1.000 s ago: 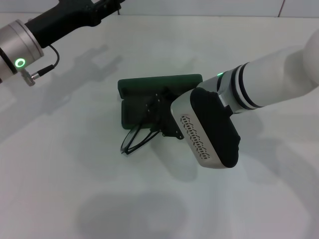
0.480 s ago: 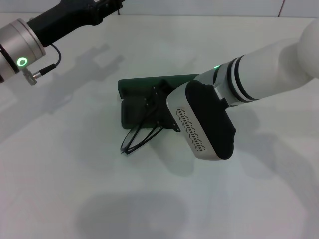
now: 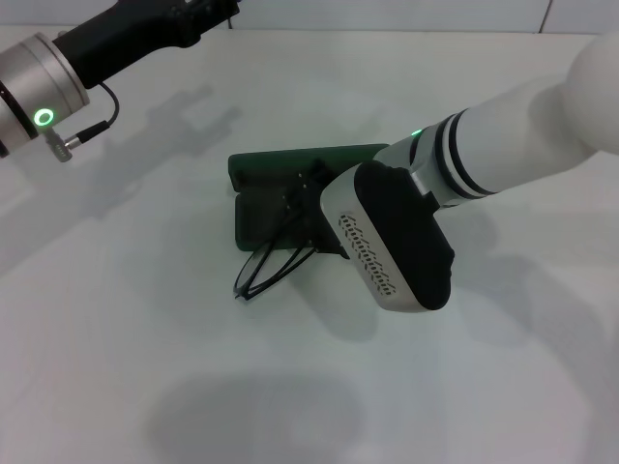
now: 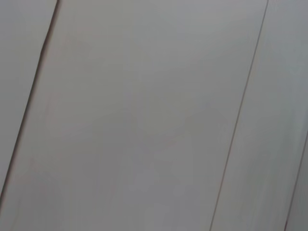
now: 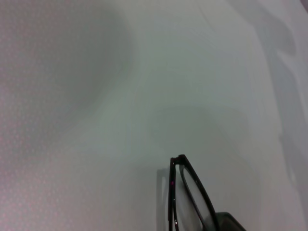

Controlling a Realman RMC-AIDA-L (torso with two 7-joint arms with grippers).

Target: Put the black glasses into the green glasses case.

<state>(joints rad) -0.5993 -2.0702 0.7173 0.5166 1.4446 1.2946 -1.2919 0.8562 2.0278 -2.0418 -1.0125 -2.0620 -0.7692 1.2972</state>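
Apparently one black glasses (image 3: 263, 271), one green glasses case (image 3: 266, 188), right tool (image 3: 308, 215) over case.

One pair of thin black wire-framed glasses (image 3: 273, 268) lies at the centre of the head view. One dark green hard clamshell case (image 3: 266, 184), open, sits just above them. Two robot arms appear: one black-and-silver at upper left, one white with a black-and-silver gripper (image 3: 308, 215) at right.

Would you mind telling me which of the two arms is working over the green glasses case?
The right hand, reaching over the open green glasses case beside the black glasses. The left arm stays raised at the far left, away from both.
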